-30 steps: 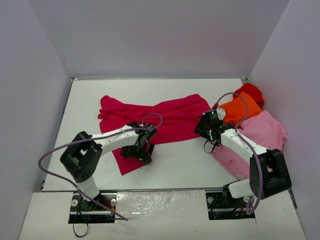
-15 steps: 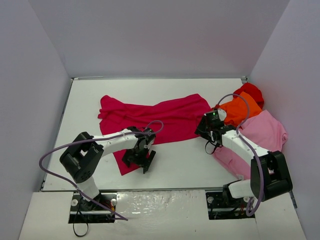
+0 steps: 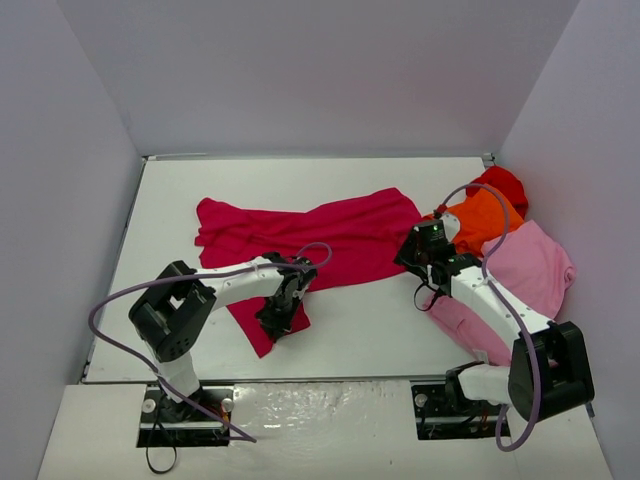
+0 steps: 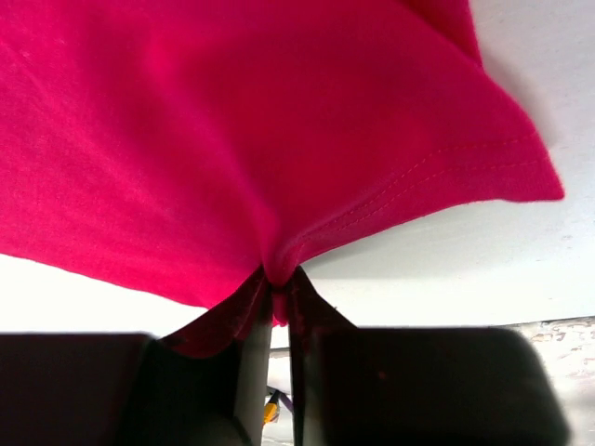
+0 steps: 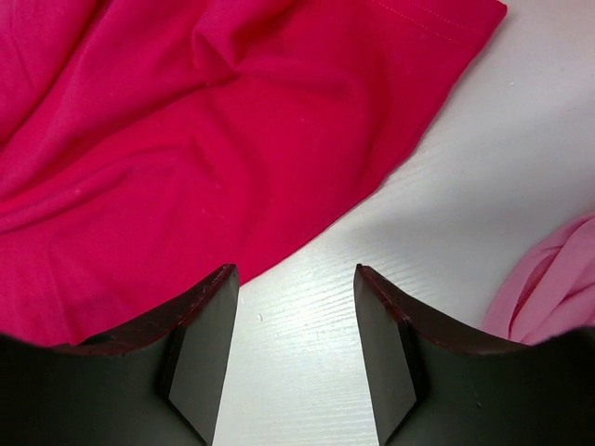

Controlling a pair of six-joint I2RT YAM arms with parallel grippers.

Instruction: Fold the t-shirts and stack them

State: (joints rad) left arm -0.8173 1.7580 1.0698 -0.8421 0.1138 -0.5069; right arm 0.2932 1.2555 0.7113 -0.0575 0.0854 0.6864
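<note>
A crimson-magenta t-shirt lies spread and rumpled across the middle of the table. My left gripper is at its near-left corner, shut on a pinch of the cloth, which bunches between the fingers. My right gripper hovers at the shirt's right edge, open, with bare table between its fingers. At the right lie a light pink t-shirt, an orange one and a bright red one, partly overlapping.
White walls close in the table on the left, back and right. The pink shirt's edge lies just right of my right gripper. The right arm's purple cable arcs over the orange shirt.
My left gripper has closed on the crimson shirt's near-left corner after sliding slightly toward the near edge. The right gripper has shifted a little to the right.
</note>
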